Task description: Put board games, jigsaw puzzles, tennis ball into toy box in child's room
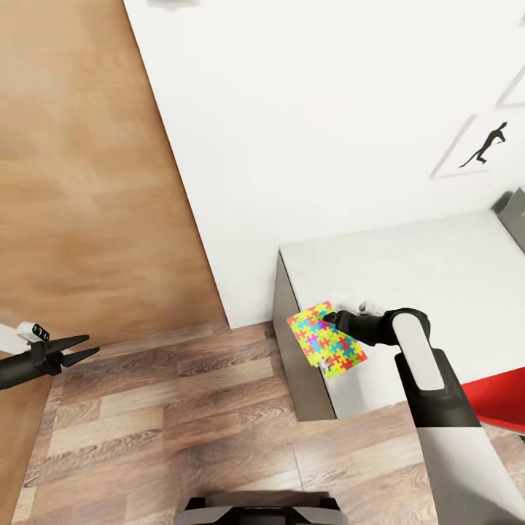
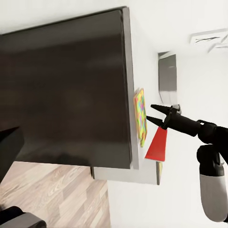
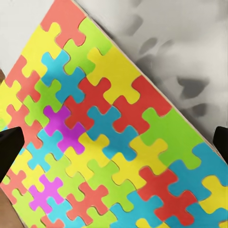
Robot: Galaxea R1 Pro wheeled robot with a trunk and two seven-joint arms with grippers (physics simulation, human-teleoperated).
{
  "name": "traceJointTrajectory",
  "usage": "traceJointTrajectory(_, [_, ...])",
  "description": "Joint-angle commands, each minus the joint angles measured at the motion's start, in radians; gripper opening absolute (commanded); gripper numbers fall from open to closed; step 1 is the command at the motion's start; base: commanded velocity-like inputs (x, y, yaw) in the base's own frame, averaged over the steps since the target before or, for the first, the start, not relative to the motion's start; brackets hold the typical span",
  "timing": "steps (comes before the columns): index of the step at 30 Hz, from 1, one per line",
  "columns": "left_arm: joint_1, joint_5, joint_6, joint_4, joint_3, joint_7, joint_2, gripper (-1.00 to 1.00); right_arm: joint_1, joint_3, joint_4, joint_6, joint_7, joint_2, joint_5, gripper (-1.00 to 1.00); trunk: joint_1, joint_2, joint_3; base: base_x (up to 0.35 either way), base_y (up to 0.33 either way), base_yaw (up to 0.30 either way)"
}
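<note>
The room has a white wall (image 1: 306, 131) and a brown wood floor (image 1: 160, 408). The pale table (image 1: 437, 270) stands against the wall. A jigsaw puzzle (image 1: 326, 339) lies near its corner. The right gripper (image 1: 326, 319) hangs just above it, fingers spread. The left gripper (image 1: 84, 347) is spread over the floor.

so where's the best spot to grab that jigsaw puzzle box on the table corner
Probably by the long edge that overhangs the table end. The jigsaw puzzle box lies flat at the corner, so a thin edge past the rim is likely the only place fingers can close above and below it. The right gripper sits above it, jaws open, so come in from the floor side.
</note>
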Motion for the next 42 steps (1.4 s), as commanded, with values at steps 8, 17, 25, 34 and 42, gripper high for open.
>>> traceJointTrajectory(8, [-0.001,0.003,0.01,0.0,-0.004,-0.005,0.001,1.0,-0.001,0.001,-0.006,0.002,-0.01,-0.001,-0.009,1.0,0.001,-0.002,0.007,0.0,0.0,-0.099])
traceJointTrajectory(17, [-0.001,0.003,0.01,0.0,-0.004,-0.005,0.001,1.0,-0.001,0.001,-0.009,0.002,-0.01,-0.001,-0.008,1.0,0.001,-0.002,0.02,0.0,0.0,-0.136])
traceJointTrajectory(25, [-0.001,0.003,0.01,0.0,-0.004,-0.005,0.001,1.0,-0.001,0.001,-0.009,0.002,-0.01,-0.001,-0.009,1.0,0.001,-0.002,0.031,0.0,0.0,-0.14])
traceJointTrajectory(34, [-0.001,0.003,0.01,0.0,-0.004,-0.005,0.001,1.0,0.0,0.001,-0.046,0.002,-0.005,-0.005,-0.011,1.0,0.001,-0.002,0.044,0.0,0.0,-0.14])
traceJointTrajectory(42, [-0.001,0.003,0.01,0.0,-0.004,-0.006,0.001,1.0,-0.002,0.008,-0.158,0.002,0.002,-0.015,-0.024,1.0,0.001,-0.002,0.056,0.0,0.0,-0.146])
